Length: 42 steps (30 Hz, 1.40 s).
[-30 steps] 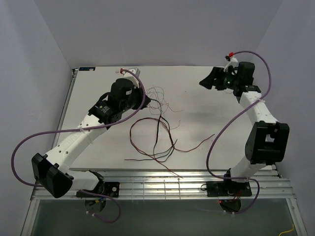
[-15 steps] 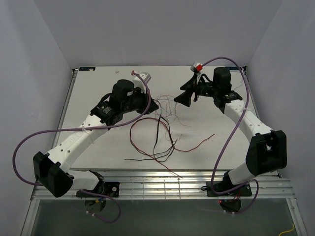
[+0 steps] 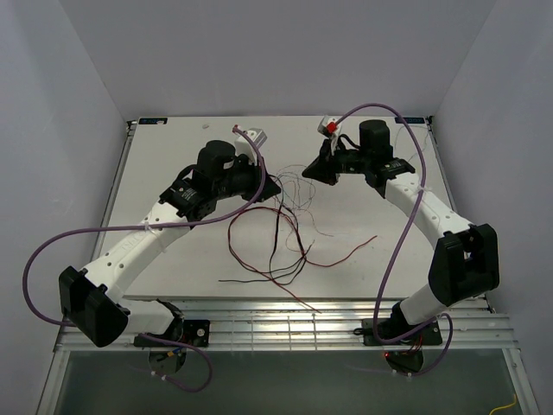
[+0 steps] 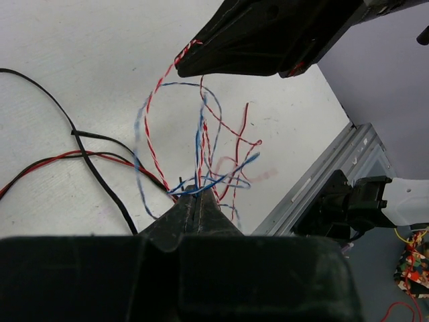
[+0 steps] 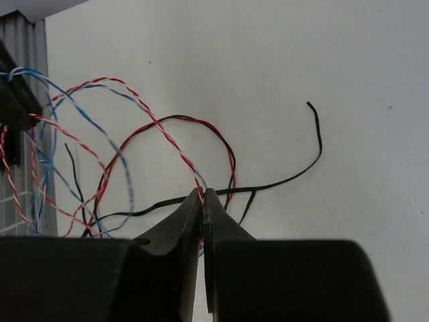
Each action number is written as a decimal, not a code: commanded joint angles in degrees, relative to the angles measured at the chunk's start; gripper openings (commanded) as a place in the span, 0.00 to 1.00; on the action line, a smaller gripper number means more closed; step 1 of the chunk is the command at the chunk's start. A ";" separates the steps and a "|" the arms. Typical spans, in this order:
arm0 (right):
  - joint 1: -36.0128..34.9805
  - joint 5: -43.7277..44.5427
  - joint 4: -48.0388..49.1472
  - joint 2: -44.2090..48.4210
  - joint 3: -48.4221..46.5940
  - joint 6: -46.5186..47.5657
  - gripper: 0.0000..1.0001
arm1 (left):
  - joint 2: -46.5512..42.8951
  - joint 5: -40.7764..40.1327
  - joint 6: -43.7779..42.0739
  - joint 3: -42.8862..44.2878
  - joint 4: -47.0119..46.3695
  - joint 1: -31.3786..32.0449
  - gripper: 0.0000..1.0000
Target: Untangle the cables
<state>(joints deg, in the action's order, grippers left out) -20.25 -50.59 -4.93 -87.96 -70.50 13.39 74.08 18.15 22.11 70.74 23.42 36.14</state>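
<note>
Bright, even light with faint, soft shadows on the table (image 3: 346, 212). The dark bodies behind the left pincer (image 4: 198, 198) and right pincer (image 5: 203, 194) are blurred. The cables (image 5: 175, 118) beyond the tips are sharp.

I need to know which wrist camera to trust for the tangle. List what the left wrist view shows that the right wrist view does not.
Only the left wrist view: the right gripper reaching in at the top, the left gripper with jaws shut on blue-and-white wires, and the metal rail at the edge of the table. Only the right wrist view: the free end of a black cable curling across bare table, and the right jaws seen close, shut on the red-and-white twisted wire. Both: red-and-white and blue-and-white wires, black cable, white table.
</note>
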 commanded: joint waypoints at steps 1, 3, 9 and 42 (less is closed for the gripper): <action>0.12 9.78 1.67 0.77 -1.40 -1.86 0.08 | -0.70 -2.05 0.39 1.59 -0.22 0.16 0.00; 0.21 18.39 2.55 1.65 -1.13 -3.01 0.08 | 0.00 -9.49 1.71 2.82 3.46 0.16 0.00; 0.21 41.86 0.89 2.00 -1.84 -8.11 0.08 | 2.38 -22.54 3.99 8.18 13.93 0.16 0.00; 5.13 54.19 -2.54 5.61 -5.08 -7.76 0.08 | -9.22 -30.72 6.46 3.09 21.32 0.16 0.00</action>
<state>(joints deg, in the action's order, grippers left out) -15.03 5.39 -9.32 -84.58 -74.41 4.49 65.78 -14.28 30.06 75.07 46.70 36.53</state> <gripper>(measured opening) 0.079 0.026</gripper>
